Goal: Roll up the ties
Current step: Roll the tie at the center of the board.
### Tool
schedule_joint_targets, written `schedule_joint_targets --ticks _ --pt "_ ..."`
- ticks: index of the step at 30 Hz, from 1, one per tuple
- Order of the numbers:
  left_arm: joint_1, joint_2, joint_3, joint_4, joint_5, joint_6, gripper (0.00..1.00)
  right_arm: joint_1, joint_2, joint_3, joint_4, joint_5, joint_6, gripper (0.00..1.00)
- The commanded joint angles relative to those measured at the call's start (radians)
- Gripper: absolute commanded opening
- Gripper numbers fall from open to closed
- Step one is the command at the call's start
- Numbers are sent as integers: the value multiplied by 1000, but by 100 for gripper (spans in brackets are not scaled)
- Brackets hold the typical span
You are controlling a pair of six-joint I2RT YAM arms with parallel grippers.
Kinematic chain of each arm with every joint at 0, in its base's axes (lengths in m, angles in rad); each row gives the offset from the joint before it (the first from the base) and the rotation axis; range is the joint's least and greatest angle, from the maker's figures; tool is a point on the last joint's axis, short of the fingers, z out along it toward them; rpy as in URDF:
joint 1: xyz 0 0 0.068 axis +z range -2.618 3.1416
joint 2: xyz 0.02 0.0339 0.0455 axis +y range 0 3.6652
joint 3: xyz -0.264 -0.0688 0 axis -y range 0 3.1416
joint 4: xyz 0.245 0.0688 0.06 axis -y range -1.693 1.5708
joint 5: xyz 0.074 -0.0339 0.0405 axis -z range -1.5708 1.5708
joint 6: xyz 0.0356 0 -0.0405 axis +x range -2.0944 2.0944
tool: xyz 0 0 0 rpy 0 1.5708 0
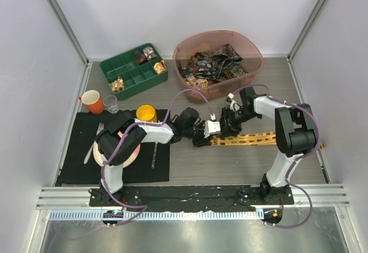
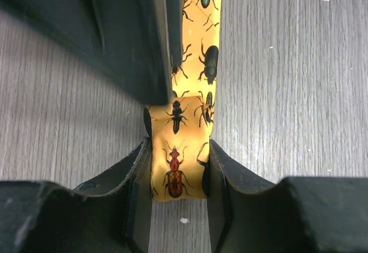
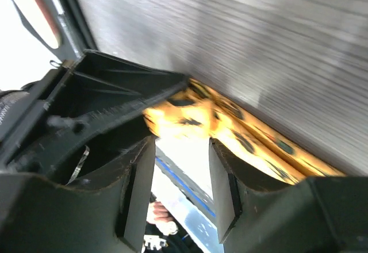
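Top view, necktie: a long, narrow yellow-orange necktie (image 1: 253, 140) with small dark marks lies flat on the grey wood-grain worktop (image 1: 190, 169), running from the middle out towards the right edge.
Top view, left claw: the left claw (image 1: 202, 139) sits at the strip's left end.
Top view, right claw: the right claw (image 1: 221, 131) is just beside it, over the same end.
Top view, tub: the dark printed neckties (image 1: 214, 64) are heaped in a pink translucent plastic tub (image 1: 253, 52) at the back of the worktop, well apart from both claws.

Left wrist, necktie: the fabric is glossy yellow, printed with black and dark green beetles and one red-and-black one. Its near end looks folded or curled back on itself.
Left wrist, left claw: the claw is pinching that end, a black pad (image 2: 141, 190) touching each edge of the strip.
Left wrist, right claw: a blurred black finger (image 2: 115, 40) lies over the strip's left edge, just beyond the pinch.

Right wrist, necktie: the view is blurred. A yellow band with dark blotches runs across the worktop past the fingertips.
Right wrist, right claw: the fingers (image 3: 138, 190) are spread, and nothing is between them.
Right wrist, left claw: a black ribbed body meets the necktie's end.
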Motion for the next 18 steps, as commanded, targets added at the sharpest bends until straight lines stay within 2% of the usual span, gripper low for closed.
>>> schedule_joint_targets --ticks 1,9,17,18 --pt "-6 29 -2 -276 -104 63 6 50 -32 -41 160 -92 157 48" --pt "-17 43 28 -316 -125 69 7 106 26 -46 193 -69 143 45" --pt "-26 47 41 -333 -130 71 8 110 94 -50 188 5 105 22" --pt "-27 46 41 -336 -128 71 8 110 101 -52 186 11 91 13"
